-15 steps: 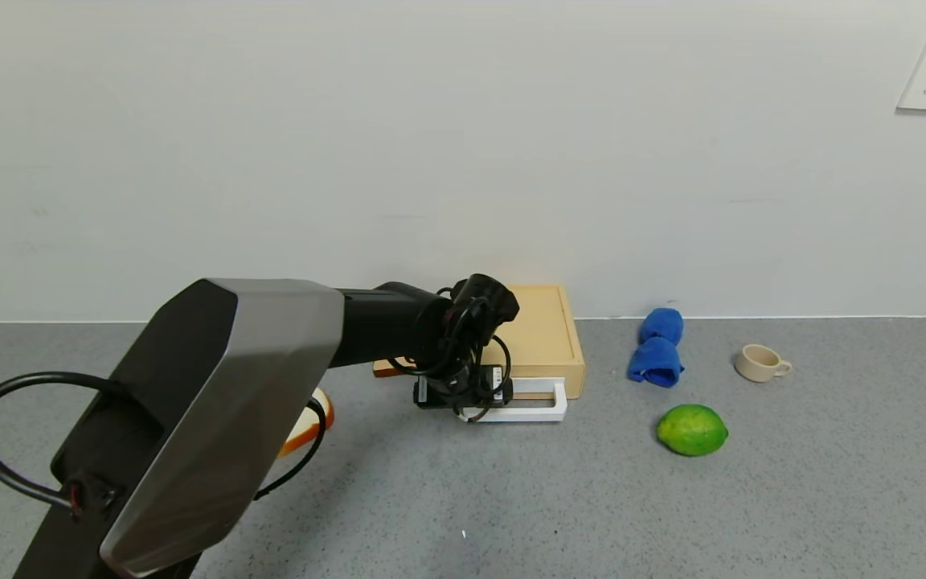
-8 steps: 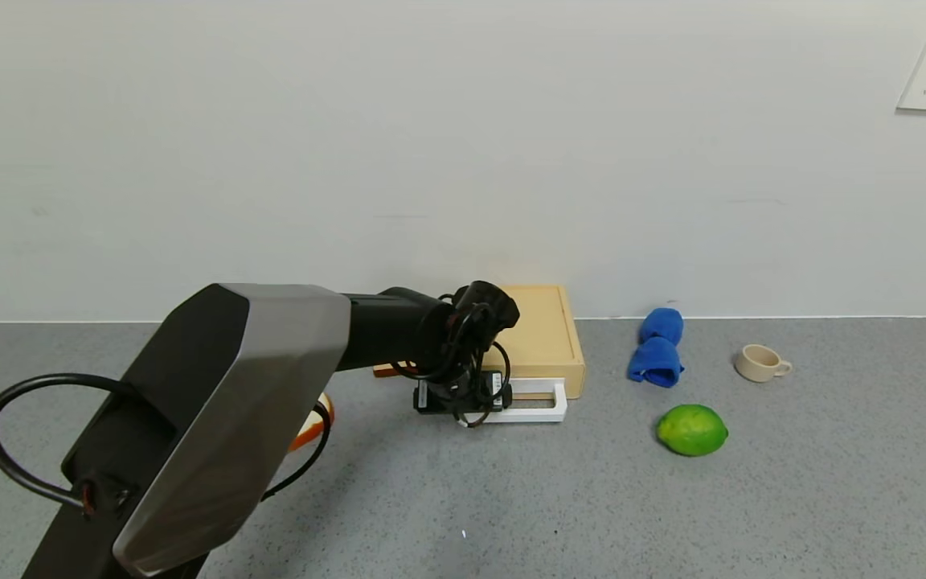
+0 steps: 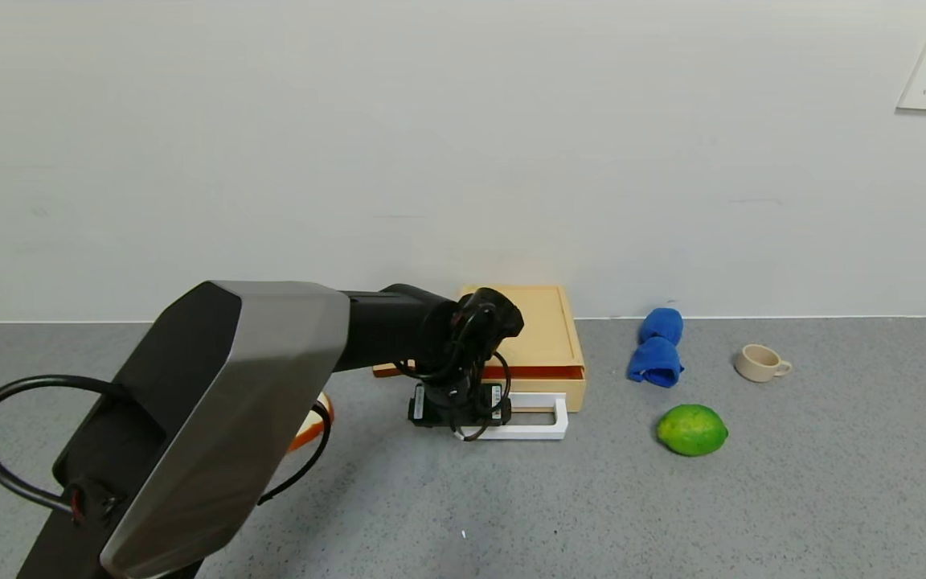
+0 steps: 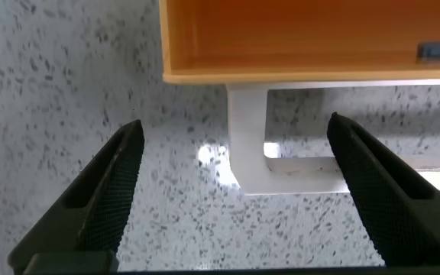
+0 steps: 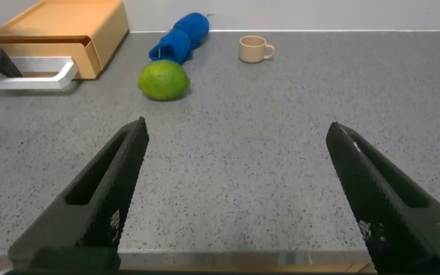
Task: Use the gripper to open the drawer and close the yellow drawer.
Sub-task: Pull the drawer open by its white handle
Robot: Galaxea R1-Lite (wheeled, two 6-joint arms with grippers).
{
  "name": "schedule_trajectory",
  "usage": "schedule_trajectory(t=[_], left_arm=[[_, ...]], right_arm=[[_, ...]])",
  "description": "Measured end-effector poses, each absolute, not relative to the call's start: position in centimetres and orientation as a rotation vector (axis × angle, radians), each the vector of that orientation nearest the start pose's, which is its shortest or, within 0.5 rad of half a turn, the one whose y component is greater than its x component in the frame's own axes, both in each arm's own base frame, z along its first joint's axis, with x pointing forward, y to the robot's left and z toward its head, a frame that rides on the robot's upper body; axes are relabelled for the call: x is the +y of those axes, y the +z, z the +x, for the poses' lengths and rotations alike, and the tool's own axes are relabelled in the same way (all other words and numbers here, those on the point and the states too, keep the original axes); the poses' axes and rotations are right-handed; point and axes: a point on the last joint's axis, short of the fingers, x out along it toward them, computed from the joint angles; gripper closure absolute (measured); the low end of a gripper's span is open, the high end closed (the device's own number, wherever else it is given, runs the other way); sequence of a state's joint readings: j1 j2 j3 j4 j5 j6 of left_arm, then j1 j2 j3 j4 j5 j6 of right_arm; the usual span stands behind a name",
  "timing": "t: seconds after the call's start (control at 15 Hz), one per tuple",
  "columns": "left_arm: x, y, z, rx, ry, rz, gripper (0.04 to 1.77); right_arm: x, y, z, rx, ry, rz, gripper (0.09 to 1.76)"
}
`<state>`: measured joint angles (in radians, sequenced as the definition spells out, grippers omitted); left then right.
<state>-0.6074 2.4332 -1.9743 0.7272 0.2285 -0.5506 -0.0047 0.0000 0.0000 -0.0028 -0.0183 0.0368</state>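
The pale yellow box [image 3: 542,322] stands against the wall. Its drawer [image 3: 550,389] is pulled out a little, and a thin orange gap shows under the box top. The white loop handle [image 3: 542,420] sticks out at the front. My left gripper [image 3: 461,413] hangs over the handle's left end. In the left wrist view the fingers [image 4: 104,200] are wide apart, with the handle's corner [image 4: 281,169] between them and the right finger hooked inside the handle, and the open drawer [image 4: 304,44] beyond. My right gripper [image 5: 235,191] is open and empty, well above the table, out of the head view.
A green lime [image 3: 691,429], a rolled blue cloth [image 3: 657,347] and a small beige cup [image 3: 760,363] lie right of the box. A toast slice [image 3: 312,421] lies left, partly behind my left arm. The wall runs close behind the box.
The drawer has slid out toward me by a small amount. The handle and my left gripper have moved with it toward the table's front.
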Motion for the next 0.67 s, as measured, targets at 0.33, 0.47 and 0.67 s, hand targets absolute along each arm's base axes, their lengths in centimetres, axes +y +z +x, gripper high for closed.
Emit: schedule_trajectory(t=[0.33, 0.47, 0.67], left_arm=[[-25.9, 9.5, 36.8, 1.152, -0.014, -0.018, 0.09], [-25.8, 9.5, 36.4, 1.182, -0.016, -0.021, 0.09], [-26.0, 9.5, 35.7, 1.206, -0.035, -0.017, 0.09]], right_arm=[[0.0, 7.6, -2.3, -0.003, -0.023, 0.036, 0.14], [0.0, 7.6, -2.3, -0.003, -0.023, 0.037, 0.14], [0.0, 7.6, -2.3, -0.003, -0.023, 0.037, 0.14]])
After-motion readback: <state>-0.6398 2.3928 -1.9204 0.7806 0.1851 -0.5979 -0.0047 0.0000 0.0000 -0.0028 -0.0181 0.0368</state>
